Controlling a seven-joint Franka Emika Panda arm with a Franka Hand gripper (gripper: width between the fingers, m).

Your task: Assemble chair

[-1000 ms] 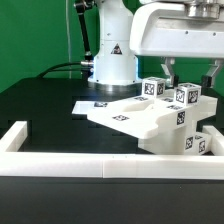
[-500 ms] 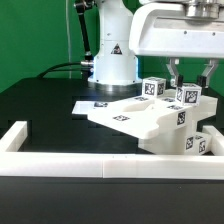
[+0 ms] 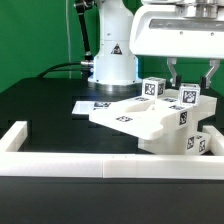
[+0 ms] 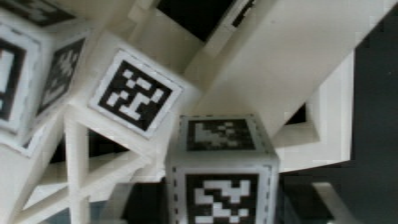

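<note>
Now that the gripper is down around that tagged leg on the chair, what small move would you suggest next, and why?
Probably a slow turn or press to seat the leg. The gripper is shut on it, and the leg stands upright on the chair beside a second leg. Whether it is fully seated I cannot tell.

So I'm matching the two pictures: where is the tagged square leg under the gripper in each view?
Exterior view: the leg stands at the right, between the gripper's fingers, atop the chair.
Wrist view: it fills the lower centre.
Shared landmark: the leg's black-and-white tag.
</note>
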